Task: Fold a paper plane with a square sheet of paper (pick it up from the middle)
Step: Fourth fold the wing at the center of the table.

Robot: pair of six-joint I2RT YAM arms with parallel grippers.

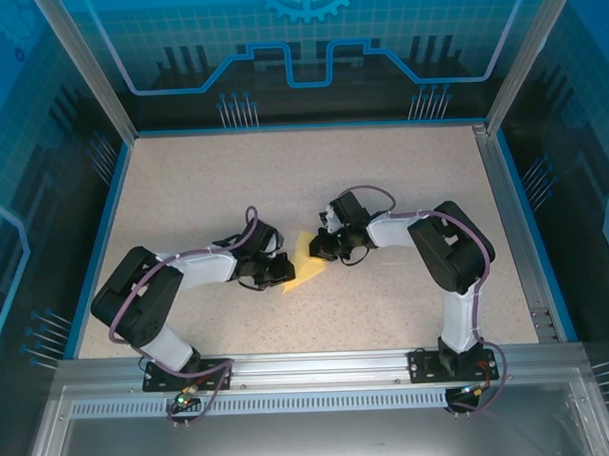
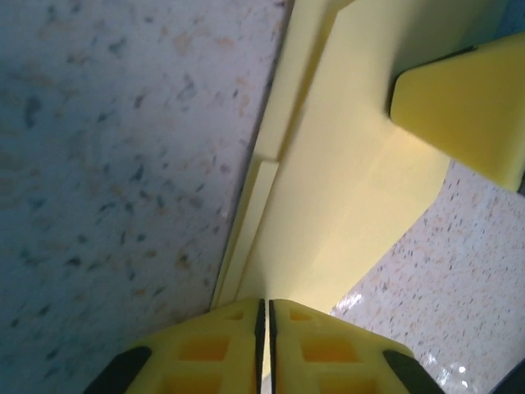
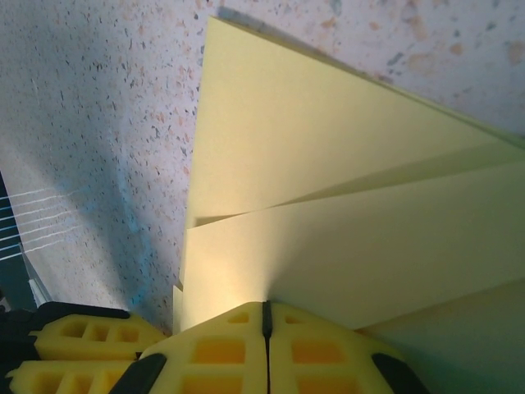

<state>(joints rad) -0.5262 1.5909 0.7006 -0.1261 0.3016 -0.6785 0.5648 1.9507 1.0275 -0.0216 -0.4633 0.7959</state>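
The folded yellow paper (image 1: 304,263) lies at the middle of the speckled counter (image 1: 383,175), between the two arms. The left gripper (image 2: 264,308) is at the paper's left edge, its jaws slightly open at the folded layers. The right gripper (image 3: 264,308) is at the paper's right side, its jaws closed on a layer. The two grippers face each other closely across the paper.

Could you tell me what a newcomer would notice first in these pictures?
The folded yellow paper at the middle of the speckled table stands out first, with both arms bent in towards it. Close up, the left arm's fingers are slightly open at one edge of it and the right arm's fingers are shut at another, its layers fanning apart.
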